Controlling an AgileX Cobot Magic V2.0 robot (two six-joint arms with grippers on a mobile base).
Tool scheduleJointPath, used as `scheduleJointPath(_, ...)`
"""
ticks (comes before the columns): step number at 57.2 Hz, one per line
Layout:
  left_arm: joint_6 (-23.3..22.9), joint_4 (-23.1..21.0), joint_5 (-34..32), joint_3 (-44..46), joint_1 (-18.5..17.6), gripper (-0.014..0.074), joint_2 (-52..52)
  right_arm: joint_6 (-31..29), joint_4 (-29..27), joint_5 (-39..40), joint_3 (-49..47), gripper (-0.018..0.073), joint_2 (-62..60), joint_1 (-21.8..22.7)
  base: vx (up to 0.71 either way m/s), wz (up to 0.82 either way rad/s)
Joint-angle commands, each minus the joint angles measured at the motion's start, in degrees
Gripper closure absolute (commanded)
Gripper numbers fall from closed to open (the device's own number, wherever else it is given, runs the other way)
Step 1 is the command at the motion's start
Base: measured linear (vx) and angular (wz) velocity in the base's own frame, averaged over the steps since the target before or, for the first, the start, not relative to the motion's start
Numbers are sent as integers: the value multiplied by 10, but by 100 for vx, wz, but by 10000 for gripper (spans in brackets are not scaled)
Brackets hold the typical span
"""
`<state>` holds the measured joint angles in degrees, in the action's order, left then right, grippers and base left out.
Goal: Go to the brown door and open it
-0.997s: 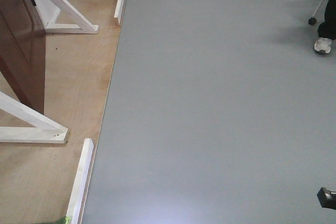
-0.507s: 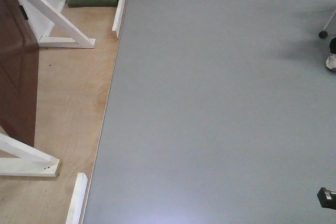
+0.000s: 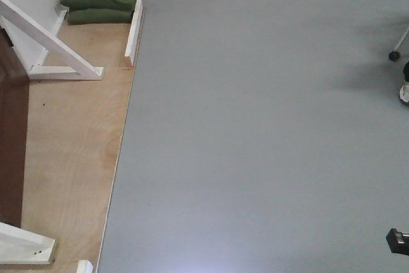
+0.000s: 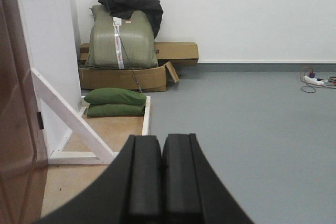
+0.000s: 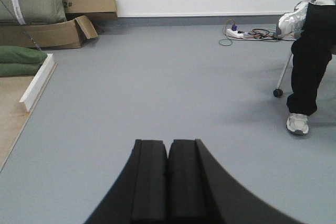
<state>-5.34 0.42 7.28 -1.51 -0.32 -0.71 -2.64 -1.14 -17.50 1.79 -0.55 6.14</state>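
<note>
Text check: you can read only "2#", hand-marked on the side of the cardboard box (image 5: 90,4), right wrist view. On the green bundle (image 4: 135,40), strap (image 4: 119,43) print and white label (image 4: 116,21) are too small to read.

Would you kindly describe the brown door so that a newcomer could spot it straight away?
Find the pale plywood platform left of the grey floor. On its left edge stands the brown door, beside white diagonal braces. It alone is dark reddish-brown.

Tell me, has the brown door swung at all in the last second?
No. The brown door keeps its place against the white brace; both slid down-left together, so only the view itself shifted.
</note>
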Motion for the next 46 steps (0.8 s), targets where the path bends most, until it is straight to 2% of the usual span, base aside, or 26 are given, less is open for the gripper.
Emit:
scheduleJointPath(1, -5, 0, -42, 9, 1, 600, -7, -3, 4, 47, 4, 559, -8, 3, 30, -5)
scheduleJointPath(46, -5, 0, -42, 9, 1, 600, -7, -3, 4, 47, 4, 559, -8, 3, 19, -1)
